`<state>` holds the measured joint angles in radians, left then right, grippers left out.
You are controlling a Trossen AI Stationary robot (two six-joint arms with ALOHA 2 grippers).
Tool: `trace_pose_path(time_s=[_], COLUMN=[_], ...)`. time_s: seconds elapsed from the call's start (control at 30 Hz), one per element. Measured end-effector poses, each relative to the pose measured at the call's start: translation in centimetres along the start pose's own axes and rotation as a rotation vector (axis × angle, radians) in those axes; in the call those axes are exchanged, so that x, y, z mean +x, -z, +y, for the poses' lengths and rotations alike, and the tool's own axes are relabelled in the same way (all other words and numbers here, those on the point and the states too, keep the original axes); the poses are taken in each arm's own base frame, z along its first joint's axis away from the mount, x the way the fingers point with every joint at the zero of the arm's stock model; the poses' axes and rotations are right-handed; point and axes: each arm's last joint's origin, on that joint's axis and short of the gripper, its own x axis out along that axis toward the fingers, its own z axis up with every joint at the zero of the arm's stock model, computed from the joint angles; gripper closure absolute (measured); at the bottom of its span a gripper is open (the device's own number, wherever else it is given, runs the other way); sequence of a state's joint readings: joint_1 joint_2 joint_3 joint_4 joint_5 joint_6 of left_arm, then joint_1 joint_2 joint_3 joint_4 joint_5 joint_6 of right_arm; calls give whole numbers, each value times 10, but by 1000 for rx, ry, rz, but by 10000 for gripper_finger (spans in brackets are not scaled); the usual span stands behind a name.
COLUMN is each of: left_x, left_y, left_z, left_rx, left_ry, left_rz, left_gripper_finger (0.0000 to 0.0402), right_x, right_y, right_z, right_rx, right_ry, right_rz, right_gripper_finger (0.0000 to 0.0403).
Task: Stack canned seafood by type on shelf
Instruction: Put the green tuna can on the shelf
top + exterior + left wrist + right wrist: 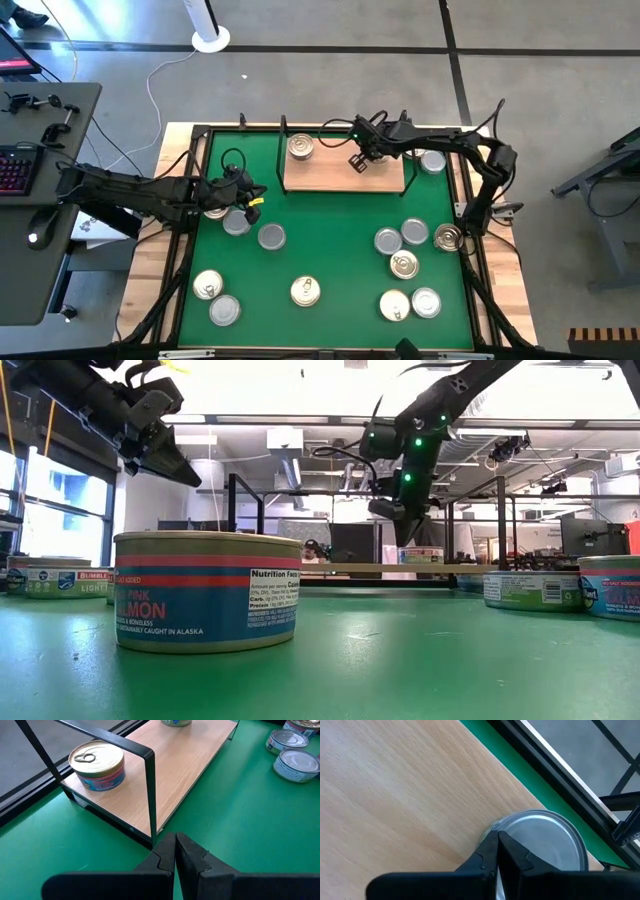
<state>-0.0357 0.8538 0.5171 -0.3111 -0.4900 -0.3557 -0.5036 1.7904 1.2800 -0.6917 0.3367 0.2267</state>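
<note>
Bench: a pale wooden bench (150,275) carried a large green mat (330,265) framed by black rails.
Shelf: the light tan rectangular wooden board with thin black uprights (325,175) lay at the far middle of the mat.
Tins on shelf: one gold-lidded round tin with a pull tab (300,148) stood at the shelf's far left corner; a plain silver-lidded tin (545,842) sat on the board just beyond the right hand.
Loose tins: flat round metal tins lay scattered over the near and right parts of the mat, among them a pink salmon tin (207,590) and a silver-lidded one (271,236) left of centre.
Left hand: the dark two-finger hand (255,196) hung over the mat left of the shelf, fingers together, empty.
Right hand: the dark hand (358,163) hovered over the shelf's right half, fingers together, empty.
</note>
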Motion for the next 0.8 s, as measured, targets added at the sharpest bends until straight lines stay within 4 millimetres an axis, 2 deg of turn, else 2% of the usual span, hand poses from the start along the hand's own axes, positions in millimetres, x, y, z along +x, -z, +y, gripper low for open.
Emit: trace_pose_path(time_s=[0.57,0.8], left_x=[0,0], left_y=[0,1], left_z=[0,-1], left_rx=[2,-4], left_ry=[-1,24], left_rz=[3,15], left_gripper_finger=[401,401], right_x=[-1,-9], right_y=[7,3], right_z=[-3,4], right_rx=[-28,-56], right_ry=[63,56], right_rz=[57,49], right_gripper_finger=[402,402])
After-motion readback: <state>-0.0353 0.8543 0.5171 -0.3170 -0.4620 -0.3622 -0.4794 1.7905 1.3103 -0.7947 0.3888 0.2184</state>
